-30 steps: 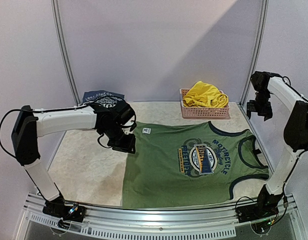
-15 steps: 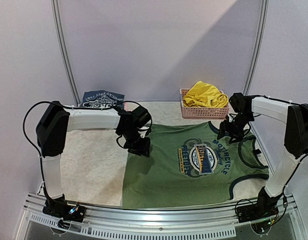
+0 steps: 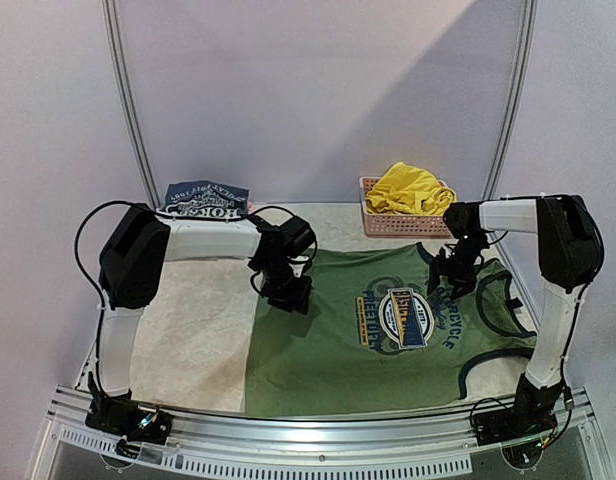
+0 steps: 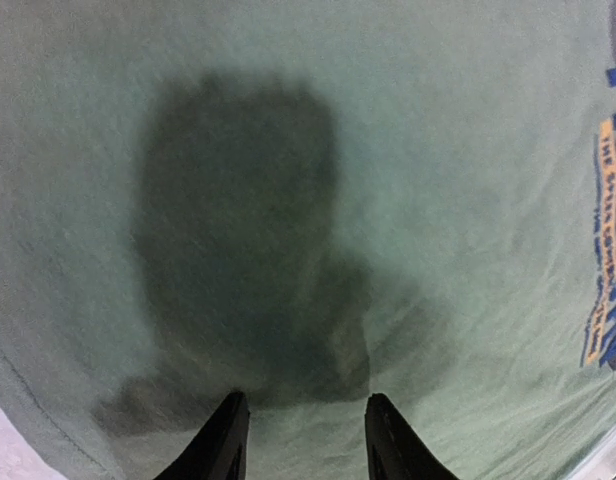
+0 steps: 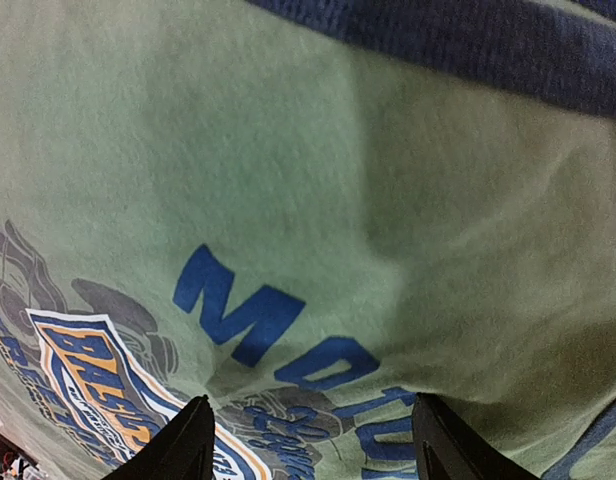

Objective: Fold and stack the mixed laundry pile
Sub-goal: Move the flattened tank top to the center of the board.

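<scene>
On the table (image 3: 178,330), the olive-green sleeveless shirt (image 3: 328,350) is spread flat, with its hem turned to the left and its dark-trimmed neck and armholes to the right. Its blue-yellow logo (image 3: 403,318) is shown face up near the middle.

The left gripper (image 3: 288,295) is held low over the shirt's far left corner, close to the hem. Its jaws are parted a moderate way and nothing is clasped between them. In the left wrist view mostly plain green cloth and the gripper's own shadow are seen beyond the fingers (image 4: 223,440). Whether the tips are pressed onto the cloth cannot be told.

The right gripper (image 3: 450,280) is held low over the upper chest, just beside the neckline trim (image 5: 468,45). Its jaws are spread wider, and nothing is held. Blue lettering is seen between them in the right wrist view.

The yellow shorts (image 3: 410,190) are heaped in the pink basket (image 3: 408,226) at the far edge, behind the shirt's neck end. A dark blue printed garment (image 3: 205,195) is laid at the far left corner, apart from the shirt.
</scene>
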Controlling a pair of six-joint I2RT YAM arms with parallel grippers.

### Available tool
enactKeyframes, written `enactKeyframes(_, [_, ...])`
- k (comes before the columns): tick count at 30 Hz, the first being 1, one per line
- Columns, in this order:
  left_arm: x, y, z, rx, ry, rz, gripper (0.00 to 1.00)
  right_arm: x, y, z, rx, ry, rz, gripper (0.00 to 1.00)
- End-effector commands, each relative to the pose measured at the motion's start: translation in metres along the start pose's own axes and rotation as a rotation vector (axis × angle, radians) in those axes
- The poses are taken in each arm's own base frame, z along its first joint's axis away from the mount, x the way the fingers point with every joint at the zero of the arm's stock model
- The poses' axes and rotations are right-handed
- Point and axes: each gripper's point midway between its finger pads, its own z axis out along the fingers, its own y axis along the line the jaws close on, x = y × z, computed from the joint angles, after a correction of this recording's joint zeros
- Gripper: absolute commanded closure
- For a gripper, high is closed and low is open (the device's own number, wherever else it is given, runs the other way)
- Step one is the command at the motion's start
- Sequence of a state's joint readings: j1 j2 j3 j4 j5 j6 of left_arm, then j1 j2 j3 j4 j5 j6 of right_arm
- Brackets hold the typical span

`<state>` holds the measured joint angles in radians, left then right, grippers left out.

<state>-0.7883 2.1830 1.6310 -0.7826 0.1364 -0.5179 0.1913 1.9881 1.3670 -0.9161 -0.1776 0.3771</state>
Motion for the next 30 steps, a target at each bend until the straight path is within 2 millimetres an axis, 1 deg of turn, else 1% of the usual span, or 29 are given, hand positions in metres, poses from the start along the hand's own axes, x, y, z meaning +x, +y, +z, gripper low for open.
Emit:
enactKeyframes(1, [0.001, 0.015, 0.013, -0.046, 0.031, -0.045, 0.6, -0.011, -0.016, 0.011, 0.044, 0.03, -0.004, 0.32])
enactKeyframes(4, [-0.001, 0.023, 0.019, -0.056, 0.039, -0.068, 0.6, -0.02, -0.021, 0.016, 0.039, 0.048, 0.01, 0.32])
enactKeyframes(6, [-0.004, 0.027, 0.021, -0.059, 0.042, -0.083, 0.6, -0.029, -0.02, 0.016, 0.035, 0.049, 0.001, 0.32])
enactKeyframes(7, [-0.007, 0.029, 0.022, -0.06, 0.041, -0.086, 0.6, -0.037, -0.017, 0.013, 0.032, 0.037, -0.007, 0.32])
enactKeyframes(8, [-0.01, 0.031, 0.022, -0.061, 0.042, -0.092, 0.6, -0.04, -0.017, 0.016, 0.035, 0.043, -0.013, 0.32])
enactKeyframes(12, [-0.023, 0.033, 0.023, -0.063, 0.039, -0.094, 0.6, -0.059, -0.018, 0.017, 0.039, 0.038, -0.019, 0.32])
enactKeyframes(15, [-0.035, 0.034, 0.019, -0.064, 0.026, -0.094, 0.6, -0.071, -0.019, 0.018, 0.038, 0.034, -0.01, 0.32])
enactKeyframes(19, [-0.045, 0.033, 0.005, -0.067, -0.003, -0.085, 0.6, -0.076, -0.013, 0.009, 0.021, 0.022, -0.013, 0.32])
enactKeyframes(21, [-0.047, 0.031, -0.004, -0.066, -0.017, -0.079, 0.6, -0.075, -0.009, 0.001, 0.003, 0.014, -0.012, 0.31])
enactKeyframes(24, [-0.049, 0.028, -0.024, -0.062, -0.053, -0.063, 0.6, -0.074, 0.0, -0.022, -0.017, -0.023, -0.023, 0.29])
enactKeyframes(27, [-0.05, 0.023, -0.052, -0.056, -0.103, -0.038, 0.6, -0.069, 0.012, -0.05, -0.033, -0.072, -0.042, 0.26])
enactKeyframes(28, [-0.048, 0.022, -0.059, -0.058, -0.111, -0.029, 0.6, -0.067, 0.016, -0.063, -0.037, -0.096, -0.048, 0.25])
enactKeyframes(30, [-0.044, 0.021, -0.075, -0.066, -0.131, -0.005, 0.6, -0.059, 0.02, -0.078, -0.043, -0.115, -0.04, 0.24])
